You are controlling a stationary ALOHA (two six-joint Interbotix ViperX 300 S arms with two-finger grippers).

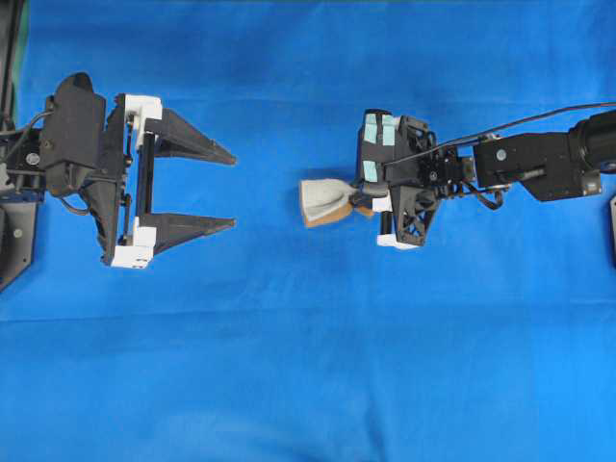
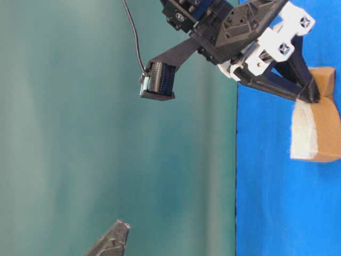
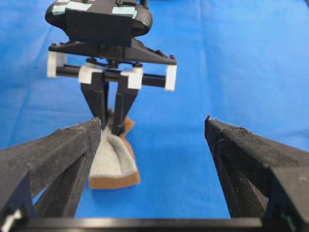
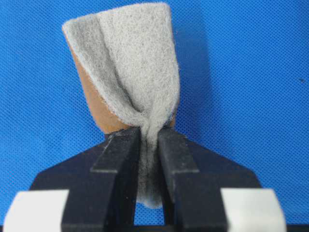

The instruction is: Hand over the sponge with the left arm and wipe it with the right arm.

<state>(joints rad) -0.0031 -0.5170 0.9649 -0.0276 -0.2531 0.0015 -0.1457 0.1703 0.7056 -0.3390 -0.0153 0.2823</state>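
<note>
The sponge [image 1: 322,198], grey-white on top with an orange-brown bottom layer, lies on the blue cloth near the middle. My right gripper [image 1: 362,202], the one with teal patches, is shut on the sponge's right end, pinching it into a fold. In the right wrist view the right gripper [image 4: 149,137] squeezes the grey felt of the sponge [image 4: 130,63] between its fingers. My left gripper [image 1: 234,191] stands wide open, well to the left of the sponge and apart from it, with nothing in it. In the left wrist view the sponge [image 3: 113,162] sits ahead of the left gripper [image 3: 152,128].
Blue cloth [image 1: 308,366] covers the whole table. A teal backdrop [image 2: 80,133] fills the table-level view behind the arms. The black base of the left arm [image 1: 14,231] stands at the left edge.
</note>
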